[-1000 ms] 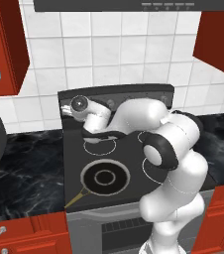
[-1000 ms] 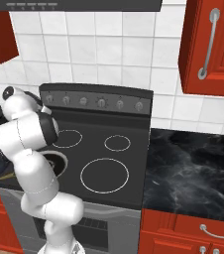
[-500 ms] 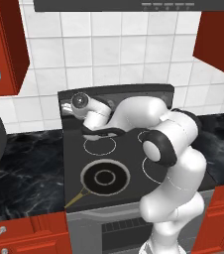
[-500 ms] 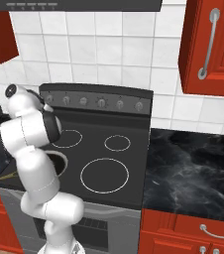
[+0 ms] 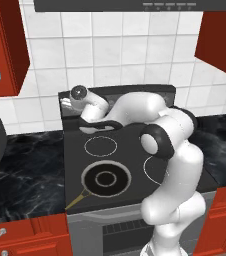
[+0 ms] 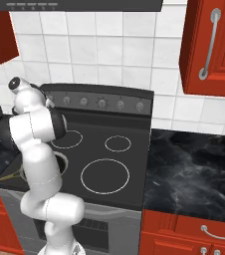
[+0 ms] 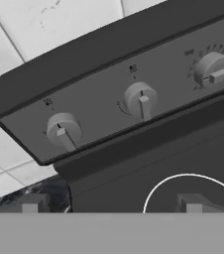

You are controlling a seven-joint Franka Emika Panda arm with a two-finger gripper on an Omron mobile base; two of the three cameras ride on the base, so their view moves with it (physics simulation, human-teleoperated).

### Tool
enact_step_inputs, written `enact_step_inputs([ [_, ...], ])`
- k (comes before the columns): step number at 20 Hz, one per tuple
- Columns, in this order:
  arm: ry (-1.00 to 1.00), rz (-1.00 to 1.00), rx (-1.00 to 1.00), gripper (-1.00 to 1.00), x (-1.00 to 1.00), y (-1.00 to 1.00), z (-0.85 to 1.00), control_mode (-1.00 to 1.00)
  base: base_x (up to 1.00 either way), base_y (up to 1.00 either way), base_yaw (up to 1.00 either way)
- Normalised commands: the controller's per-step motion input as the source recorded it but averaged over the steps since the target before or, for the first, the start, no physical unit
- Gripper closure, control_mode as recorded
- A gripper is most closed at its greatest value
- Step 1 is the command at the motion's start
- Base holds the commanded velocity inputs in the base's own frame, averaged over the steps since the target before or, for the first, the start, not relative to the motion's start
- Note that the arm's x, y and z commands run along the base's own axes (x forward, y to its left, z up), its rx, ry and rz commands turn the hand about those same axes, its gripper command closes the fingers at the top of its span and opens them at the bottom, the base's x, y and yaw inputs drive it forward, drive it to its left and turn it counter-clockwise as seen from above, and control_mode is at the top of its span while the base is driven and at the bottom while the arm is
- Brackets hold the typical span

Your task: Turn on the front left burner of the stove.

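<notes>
Near the stove (image 5: 135, 150) back panel's left knobs (image 7: 63, 131), the gripper (image 7: 109, 203) hovers, fingers spread, grasping nothing.

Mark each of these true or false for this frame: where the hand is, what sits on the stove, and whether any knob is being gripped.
1. A black frying pan sits on the front left burner of the stove. True.
2. The hand is clamped around a knob. False: in the hand view its fingertips stand apart, short of the back panel, touching no knob.
3. The hand view shows three knobs on the panel. True: the left knob, the middle knob and the right knob.
4. A kettle stands on the front right burner. False: that ring is bare.
5. The arm reaches toward the left end of the back panel. True.
</notes>
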Motion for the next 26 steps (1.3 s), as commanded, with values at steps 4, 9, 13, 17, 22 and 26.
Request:
enact_step_inputs([
  [4, 0.06, 0.05, -0.05, -1.0, 0.37, 0.36, 0.0, -1.0, 0.0, 0.0, 0.0],
  [9, 0.06, 0.08, -0.05, -1.0, 0.38, 0.31, -0.01, -1.0, 0.0, 0.0, 0.0],
  [13, 0.0, 0.08, -0.02, -1.0, 0.38, 0.19, -0.05, -1.0, 0.0, 0.0, 0.0],
  [17, 0.0, 0.07, -0.02, -1.0, 0.39, 0.07, -0.07, -1.0, 0.0, 0.0, 0.0],
  [22, 0.0, 0.02, -0.06, -1.0, 0.33, 0.0, -0.38, -1.0, 0.0, 0.0, 0.0],
  [26, 0.0, 0.0, -0.04, -1.0, 0.16, 0.0, -0.36, -1.0, 0.0, 0.0, 0.0],
])
